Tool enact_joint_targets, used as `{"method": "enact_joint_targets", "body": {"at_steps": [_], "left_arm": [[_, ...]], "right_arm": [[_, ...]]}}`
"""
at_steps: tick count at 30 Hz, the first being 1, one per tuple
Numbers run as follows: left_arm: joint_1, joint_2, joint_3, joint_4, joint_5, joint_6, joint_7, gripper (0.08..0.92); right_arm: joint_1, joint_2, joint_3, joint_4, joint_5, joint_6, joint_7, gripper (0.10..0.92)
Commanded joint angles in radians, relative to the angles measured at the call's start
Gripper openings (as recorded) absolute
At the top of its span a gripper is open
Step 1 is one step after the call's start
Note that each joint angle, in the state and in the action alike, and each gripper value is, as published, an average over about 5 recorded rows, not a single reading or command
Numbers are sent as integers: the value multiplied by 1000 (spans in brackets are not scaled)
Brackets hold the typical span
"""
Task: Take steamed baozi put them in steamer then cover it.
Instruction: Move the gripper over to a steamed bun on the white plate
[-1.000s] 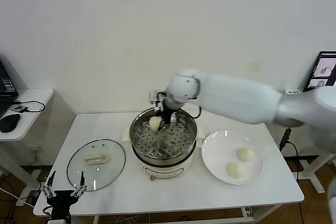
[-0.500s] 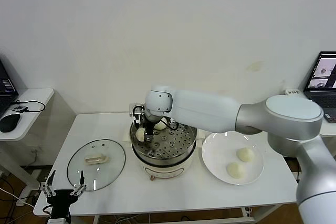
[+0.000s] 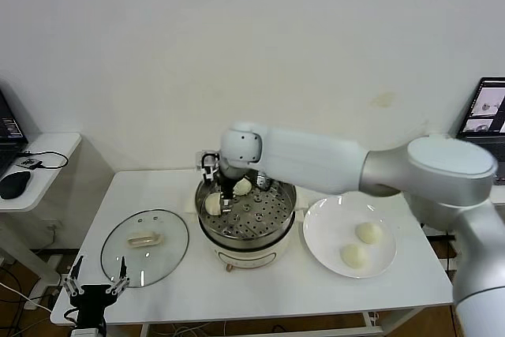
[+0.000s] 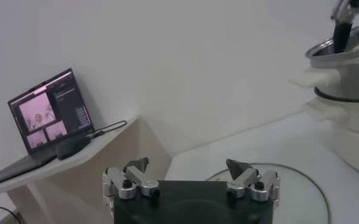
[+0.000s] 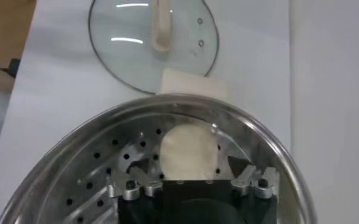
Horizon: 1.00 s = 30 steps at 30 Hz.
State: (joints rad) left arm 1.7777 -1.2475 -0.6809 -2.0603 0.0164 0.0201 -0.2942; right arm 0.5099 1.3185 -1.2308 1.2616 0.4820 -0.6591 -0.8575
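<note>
The steel steamer [image 3: 246,236] stands at the table's middle. Two baozi lie on its perforated tray: one at the left side [image 3: 213,204], one at the back [image 3: 243,187]. My right gripper [image 3: 226,197] is inside the steamer just above the left bun. In the right wrist view its fingers [image 5: 132,185] stand wide open on either side of that bun [image 5: 188,150], which rests on the tray [image 5: 94,176]. Two more baozi [image 3: 368,232] [image 3: 353,255] lie on the white plate [image 3: 323,230]. My left gripper [image 3: 95,290] is parked open at the table's front left corner.
The glass lid [image 3: 126,254] with a cream handle lies flat on the table left of the steamer; it also shows in the right wrist view [image 5: 136,36]. A side table with a laptop [image 4: 48,112] stands at the far left. Another laptop [image 3: 485,108] stands at the far right.
My right gripper carried a bun from the steamer's back to its left side, set it on the tray and opened. The left arm has not moved.
</note>
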Motion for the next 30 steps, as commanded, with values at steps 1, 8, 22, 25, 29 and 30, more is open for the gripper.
{"method": "enact_joint_targets", "body": {"at_steps": [1, 8, 22, 25, 29, 30], "left_arm": [[5, 6, 0, -2, 2, 1, 1, 823], [24, 1, 4, -14, 12, -4, 1, 823], [39, -12, 24, -27, 45, -2, 5, 823], [41, -17, 25, -30, 50, -1, 6, 823], [47, -23, 24, -35, 55, -1, 6, 823], [48, -24, 24, -34, 56, -1, 6, 823]], "right_arm": [[183, -307, -30, 247, -79, 88, -163, 822], [200, -644, -43, 445, -241, 258, -274, 823], [-246, -1011, 204, 534, -515, 360, -253, 823], [-392, -1017, 308, 517, -559, 366, -237, 823], [-577, -1006, 416, 485, -614, 373, -221, 822], [-610, -1001, 437, 476, -625, 374, -218, 823]]}}
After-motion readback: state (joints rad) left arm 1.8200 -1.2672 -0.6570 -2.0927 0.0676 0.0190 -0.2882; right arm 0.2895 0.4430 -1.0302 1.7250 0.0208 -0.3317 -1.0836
